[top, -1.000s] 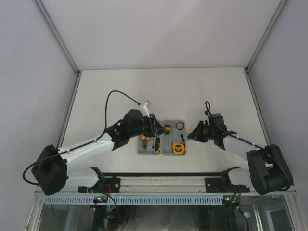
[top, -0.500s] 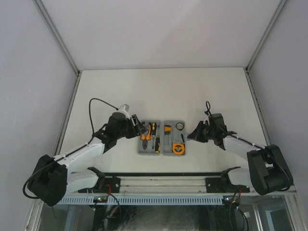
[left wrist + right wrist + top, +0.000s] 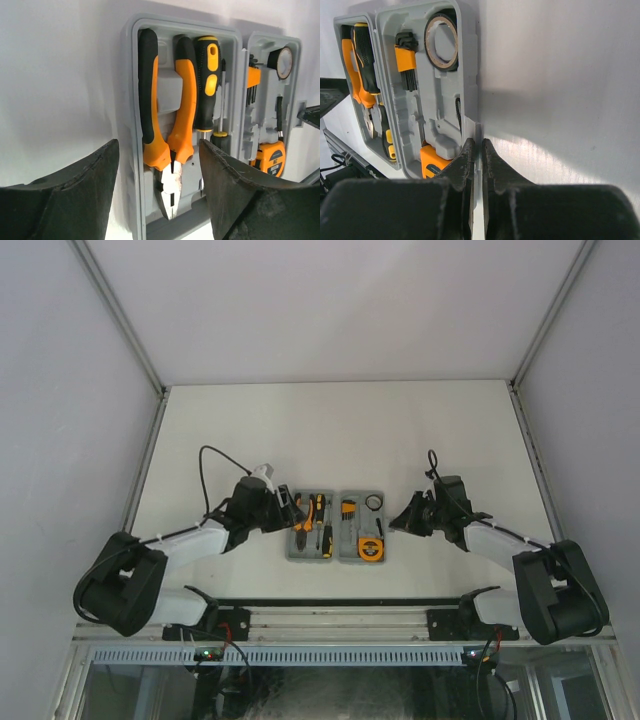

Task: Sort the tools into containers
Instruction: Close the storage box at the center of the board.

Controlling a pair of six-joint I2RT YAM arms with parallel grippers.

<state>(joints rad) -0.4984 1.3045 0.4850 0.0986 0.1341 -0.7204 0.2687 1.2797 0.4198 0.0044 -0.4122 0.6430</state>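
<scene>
The left gripper point(image 3: 290, 513) hovers just off the left edge of the grey case point(image 3: 131, 60), its fingers spread apart and holding nothing. The case lies open on the white table point(image 3: 330, 430). Its left half holds the pliers point(image 3: 167, 115), a screwdriver point(image 3: 206, 80) and a smaller screwdriver point(image 3: 220, 139). Its right half holds the hex keys point(image 3: 406, 62), a black ring point(image 3: 441, 42) and the tape measure point(image 3: 270, 158). The right gripper point(image 3: 478, 144) sits at the case's right rim with its fingers pressed together.

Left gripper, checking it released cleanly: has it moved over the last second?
Yes: the left gripper backed leftward, from over the tool case to its left edge.
</scene>
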